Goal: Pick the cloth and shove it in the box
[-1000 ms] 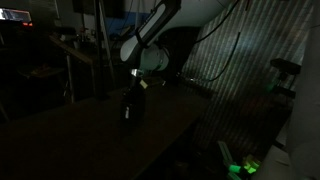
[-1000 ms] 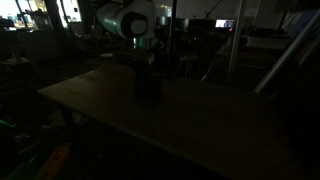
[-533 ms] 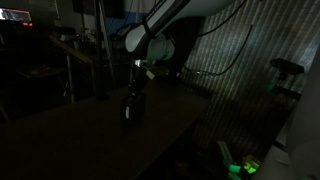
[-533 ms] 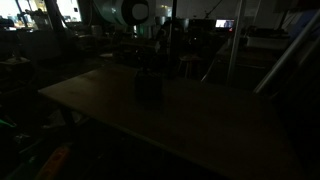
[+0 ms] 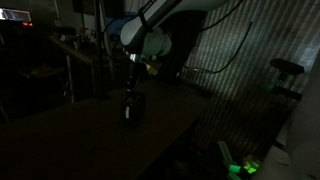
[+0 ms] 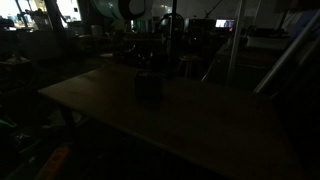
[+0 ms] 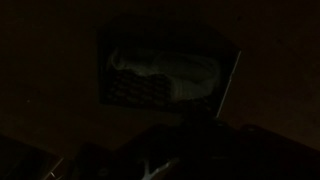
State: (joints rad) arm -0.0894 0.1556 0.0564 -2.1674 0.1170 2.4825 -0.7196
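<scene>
wrist view: cloth (image 7: 165, 70) in box (image 7: 125, 93) | both exterior views: box just dark shape | jaws: cannot tell

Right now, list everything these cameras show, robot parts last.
box: 1, dark, on the table, below the gripper
cloth: 1, pale, lying inside the box in the wrist view
table: 1, brown, mid-scene
green glowing item: 1, green, low down beside the table; too dark to identify
arm: 1, white, above the box
gripper: 1, dark, over the box; jaws too dark to judge
</scene>
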